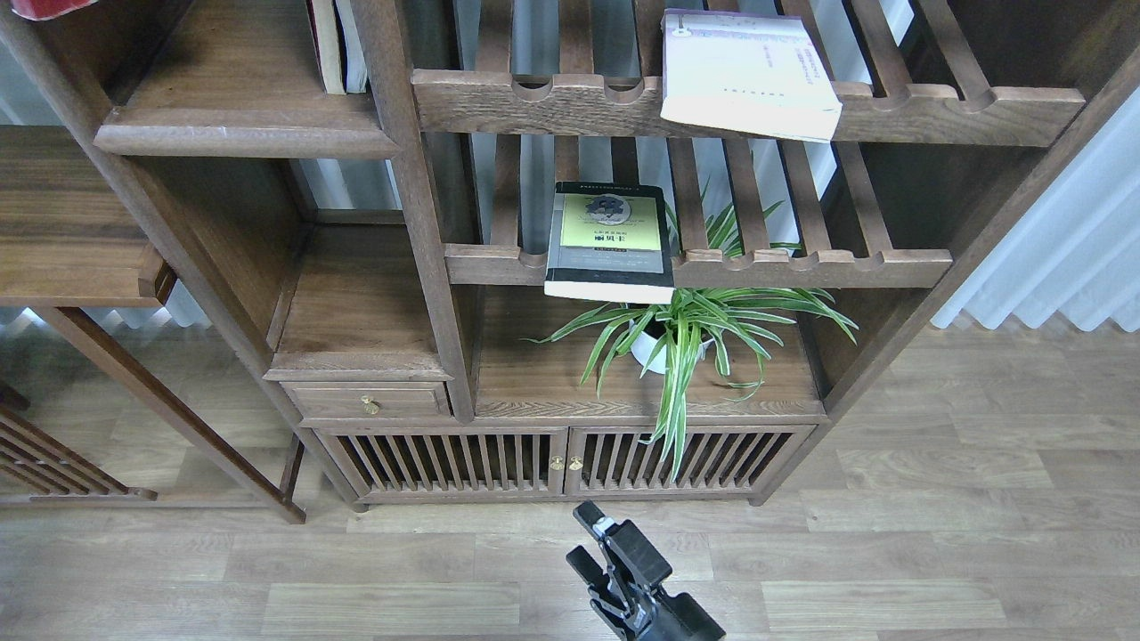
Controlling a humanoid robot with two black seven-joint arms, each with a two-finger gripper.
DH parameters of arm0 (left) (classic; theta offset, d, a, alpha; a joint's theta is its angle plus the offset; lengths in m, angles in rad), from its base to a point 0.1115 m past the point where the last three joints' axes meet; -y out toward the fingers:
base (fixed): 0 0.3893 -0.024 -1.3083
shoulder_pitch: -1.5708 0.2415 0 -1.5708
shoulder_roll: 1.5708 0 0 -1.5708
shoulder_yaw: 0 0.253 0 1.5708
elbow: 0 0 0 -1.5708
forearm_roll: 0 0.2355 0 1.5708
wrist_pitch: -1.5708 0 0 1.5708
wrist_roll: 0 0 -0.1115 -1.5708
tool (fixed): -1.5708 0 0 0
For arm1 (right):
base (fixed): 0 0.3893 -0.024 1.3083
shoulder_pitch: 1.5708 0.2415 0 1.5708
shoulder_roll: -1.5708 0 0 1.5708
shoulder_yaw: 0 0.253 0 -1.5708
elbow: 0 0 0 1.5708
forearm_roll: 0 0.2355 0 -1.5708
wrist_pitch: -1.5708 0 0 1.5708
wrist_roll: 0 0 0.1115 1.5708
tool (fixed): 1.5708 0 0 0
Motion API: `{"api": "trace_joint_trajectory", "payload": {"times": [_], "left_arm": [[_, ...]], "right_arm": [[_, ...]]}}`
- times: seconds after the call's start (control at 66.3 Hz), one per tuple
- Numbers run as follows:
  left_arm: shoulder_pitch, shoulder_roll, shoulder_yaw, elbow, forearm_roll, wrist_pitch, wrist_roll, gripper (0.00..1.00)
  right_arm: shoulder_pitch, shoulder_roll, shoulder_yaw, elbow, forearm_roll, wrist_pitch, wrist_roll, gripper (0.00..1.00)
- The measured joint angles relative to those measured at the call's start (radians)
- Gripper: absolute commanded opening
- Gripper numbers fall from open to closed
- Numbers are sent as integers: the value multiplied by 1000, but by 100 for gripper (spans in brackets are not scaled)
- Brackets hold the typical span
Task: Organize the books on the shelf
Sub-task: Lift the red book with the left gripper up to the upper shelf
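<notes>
Pincer [586,536] gapes empty, low; black-grey book [611,239] lies well above on slats.

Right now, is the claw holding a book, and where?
Nothing is held: the one claw in view is open over the floor, below the bookcase.

1. The single head view looks forward and steeply down from high up, facing the walnut bookcase [419,223].
2. It stands near; wooden floor [935,534] fills the bottom.
</notes>
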Motion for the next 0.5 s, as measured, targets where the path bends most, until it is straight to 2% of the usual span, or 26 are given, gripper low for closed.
{"api": "trace_joint_trajectory", "payload": {"times": [0.256, 0.377, 0.498], "left_arm": [[-15, -53, 29, 79, 2, 0, -162, 9], [-31, -105, 51, 125, 2, 0, -198, 8], [-87, -169, 94, 206, 4, 0, -213, 8]], "right_arm": [[60, 0, 23, -2, 14, 0, 15, 100], [80, 0, 29, -2, 16, 0, 21, 100], [91, 0, 30, -2, 18, 0, 23, 100]]}}
